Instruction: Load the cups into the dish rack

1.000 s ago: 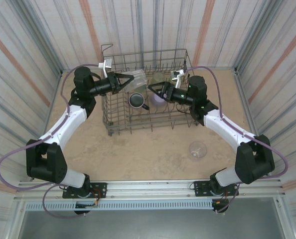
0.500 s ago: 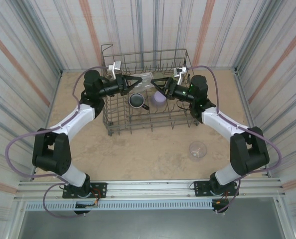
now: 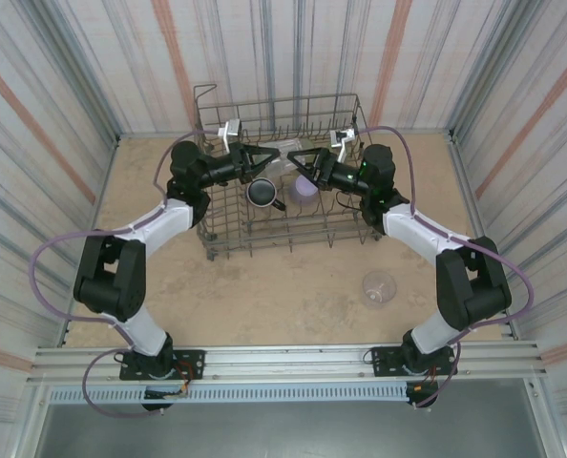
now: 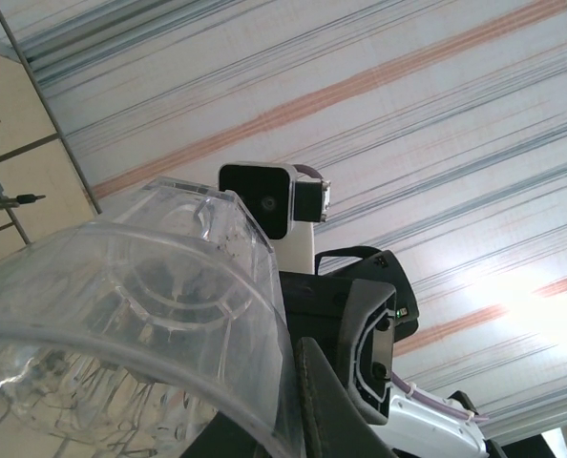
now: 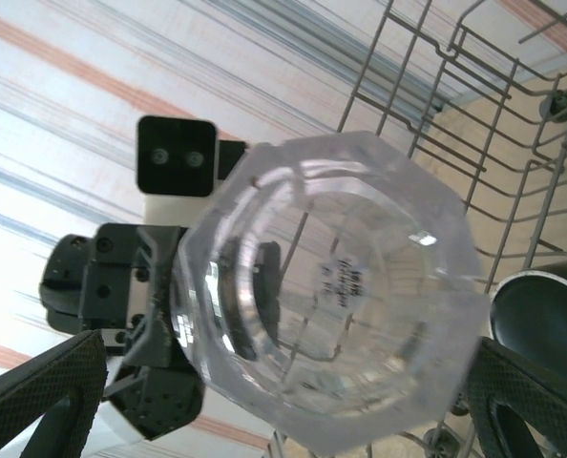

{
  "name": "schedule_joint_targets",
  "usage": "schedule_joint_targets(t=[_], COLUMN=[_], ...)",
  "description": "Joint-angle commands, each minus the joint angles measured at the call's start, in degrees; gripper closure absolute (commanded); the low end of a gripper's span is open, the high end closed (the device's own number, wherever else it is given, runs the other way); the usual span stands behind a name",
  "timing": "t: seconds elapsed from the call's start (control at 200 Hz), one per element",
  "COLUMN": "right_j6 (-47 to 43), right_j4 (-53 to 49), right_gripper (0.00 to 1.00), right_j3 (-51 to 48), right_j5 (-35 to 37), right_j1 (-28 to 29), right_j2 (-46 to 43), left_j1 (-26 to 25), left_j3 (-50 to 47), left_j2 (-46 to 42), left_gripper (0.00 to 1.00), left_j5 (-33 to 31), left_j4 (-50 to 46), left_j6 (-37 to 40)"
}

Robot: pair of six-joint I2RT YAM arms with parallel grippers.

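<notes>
Striped walls enclose a tan bench (image 3: 293, 286), where the dish rack (image 3: 285, 244) stands at upper centre of the top view with a clear tumbler (image 3: 280, 153) held over its far half. The left gripper (image 3: 262, 158) seems clamped on it while the right gripper (image 3: 301, 159) has its jaws spread either side, so I judge this a handover; next the right must close squarely before the left lets go. Both arms reach inward over the rack's sides, wrists facing each other.

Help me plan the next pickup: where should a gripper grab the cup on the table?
Grip the cup across its side wall, mid-body, coming straight down from above. It seems to stand upright on the table, so its outline looks round from above.
</notes>
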Motion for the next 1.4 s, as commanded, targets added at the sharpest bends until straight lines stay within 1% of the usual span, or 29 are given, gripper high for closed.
schedule_joint_targets(t=[0.0,0.07,0.18,0.271,0.301,0.526,0.596,0.782,0.837,0.857,0.897,0.962,1.042,1.122,1.187,1.308,1.373,1.393], right_j6=[1.85,2.92,4.35,4.38,6.56,8.59,8.69,6.84,5.5,5.45,2.23,-0.74,-4.78,-9.1,-13.0,-20.08,-22.71,-23.34], right_j4=[3.5,5.2,7.94,9.84,10.63,16.5,16.84,15.99,14.16,13.23,11.36,7.51,1.63,-4.09,-9.06,-18.6,-21.81,-22.62], right_gripper=[0.01,0.01,0.07,0.1,0.12,0.23,0.28,0.51,0.55,0.56,0.58,0.6,0.6,0.61,0.61,0.62,0.62,0.62], right_j3=[2.53,2.68,2.71,2.46,2.39,1.49,1.29,-0.16,-0.28,-0.27,-0.25,0.19,1.4,3.16,5.04,8.6,10.19,10.6], right_j5=[-1.54,-1.6,-1.39,-0.96,-0.91,0.44,0.85,2.23,2.57,2.63,2.75,3.16,3.69,4.26,4.87,6.4,7.16,7.44], right_j1=[-0.11,-0.15,-0.22,-0.26,-0.4,-1.07,-1.2,-1.16,-1.19,-1.17,-1.19,-0.98,-0.68,-0.09,0.52,1.83,2.55,2.64], right_j2=[1.51,2.17,3.16,3.84,4.16,5.45,5.41,3.79,2.76,2.41,1.63,0.3,-1.12,-2.11,-2.57,-2.91,-2.93,-2.82], left_j1=[-0.35,-0.53,-1.05,-1.73,-1.97,-3.08,-3.08,-3.08,-3.08,-3.08,-3.08,-2.82,-2.13,-1.24,-0.62,0.77,1.98,2.29], left_j3=[-0.54,-0.7,-0.86,-0.54,-0.49,0.06,-0.15,-0.2,-0.12,-0.1,0.01,0.23,-0.02,-0.49,-0.58,0.46,1.22,1.22], left_j2=[1.4,2.52,3.69,4.35,4.58,5.32,5.36,5.97,6.06,6.11,6.06,5.52,3.86,0.92,-2.2,-8.94,-12.73,-13.91], left_gripper=[1.0,1.0,1.0,1.0,1.0,1.0,1.0,1.0,0.9,0.86,0.76,0.57,0.43,0.28,0.21,0.09,0.07,0.05], left_j5=[1.08,0.77,0.37,0.25,0.12,-0.07,-0.19,-0.36,-0.34,-0.36,-0.34,-0.08,-0.16,-0.01,0.1,0.07,-1.26,-2.16], left_j4=[9.88,12.47,14.84,15.75,15.97,16.49,16.54,16.39,16.42,16.35,16.39,15.75,13.77,8.35,1.39,-16.82,-26.85,-29.28], left_j6=[-4.47,-6.25,-7.5,-8.24,-8.36,-9.0,-9.01,-9.5,-9.76,-9.83,-9.96,-9.87,-8.75,-5.22,-0.65,11.03,17.46,18.95])
